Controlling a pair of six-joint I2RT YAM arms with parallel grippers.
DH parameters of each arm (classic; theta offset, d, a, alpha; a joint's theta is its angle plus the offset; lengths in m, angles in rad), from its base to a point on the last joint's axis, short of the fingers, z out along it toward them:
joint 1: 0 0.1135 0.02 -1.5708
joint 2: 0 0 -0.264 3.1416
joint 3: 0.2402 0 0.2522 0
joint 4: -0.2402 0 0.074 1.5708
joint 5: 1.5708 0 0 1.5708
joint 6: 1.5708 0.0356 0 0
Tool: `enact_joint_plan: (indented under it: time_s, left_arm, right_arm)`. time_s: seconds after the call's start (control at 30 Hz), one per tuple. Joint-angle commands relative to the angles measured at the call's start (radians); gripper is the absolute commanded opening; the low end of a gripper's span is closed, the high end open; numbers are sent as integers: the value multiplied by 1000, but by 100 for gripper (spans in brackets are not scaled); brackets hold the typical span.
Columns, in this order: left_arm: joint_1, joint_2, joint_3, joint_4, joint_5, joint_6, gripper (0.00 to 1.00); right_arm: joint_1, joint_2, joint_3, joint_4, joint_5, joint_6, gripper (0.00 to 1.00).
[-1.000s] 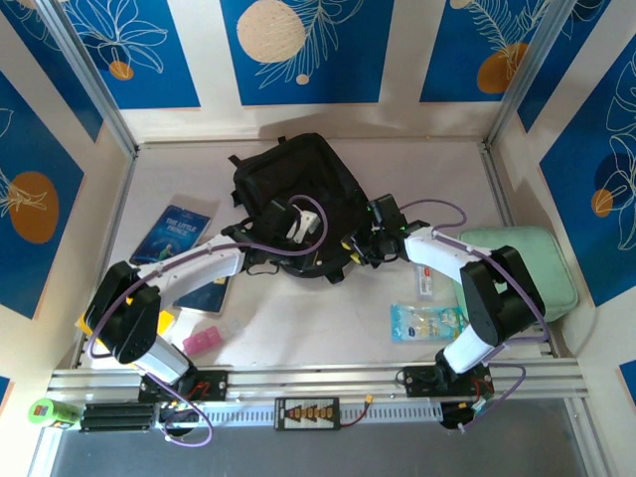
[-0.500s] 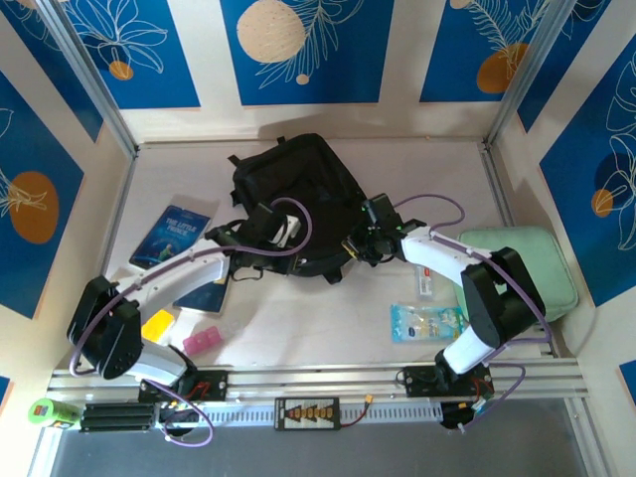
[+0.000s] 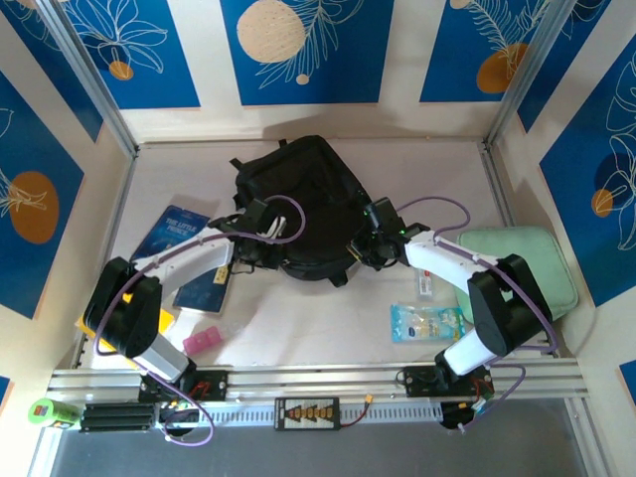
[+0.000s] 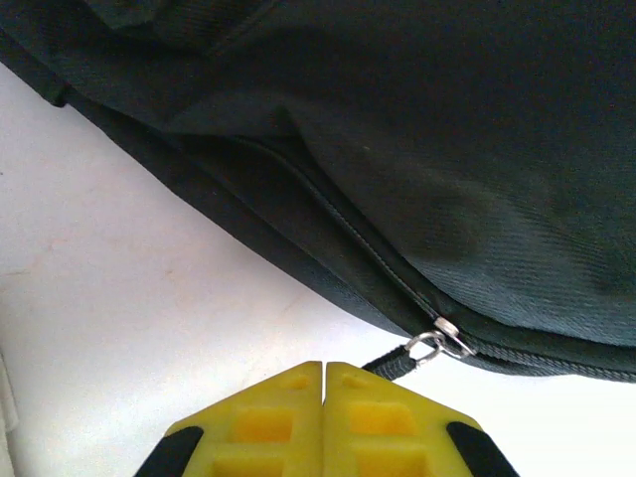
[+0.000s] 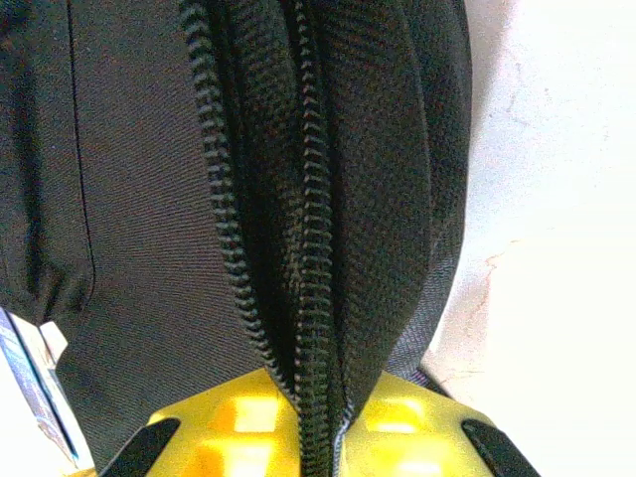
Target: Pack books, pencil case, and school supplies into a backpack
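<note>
While our left claw (image 4: 323,373) clamps the zip pull (image 4: 434,347), the backpack (image 4: 477,149) zip (image 4: 348,234) runs up-left from it; our right claw (image 5: 308,397) pinches its edge

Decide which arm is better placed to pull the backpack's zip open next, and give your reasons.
Left, probably: the left gripper is shut on the zip pull, ready to drag it. The right gripper only clamps the backpack at its zip edge, bracing it.

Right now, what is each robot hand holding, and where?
The left gripper pinches the cord of the backpack's zip pull. The right gripper pinches the backpack's zip edge.
</note>
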State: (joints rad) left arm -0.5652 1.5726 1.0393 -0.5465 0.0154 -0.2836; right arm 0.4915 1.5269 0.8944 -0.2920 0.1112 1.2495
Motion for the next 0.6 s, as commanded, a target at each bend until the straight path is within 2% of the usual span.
enact_joint_plan:
  time_s: [0.0, 0.3, 0.57]
  left_arm:
    - [53, 26, 20, -71, -99, 45, 0]
    - [140, 165, 179, -29, -189, 90, 0]
    - [160, 295, 297, 29, -96, 55, 0]
  right_arm:
    - [-24, -32, -20, -70, 117, -28, 13]
    - [-18, -52, -44, -85, 94, -24, 13]
    - [11, -108, -95, -71, 83, 35, 13]
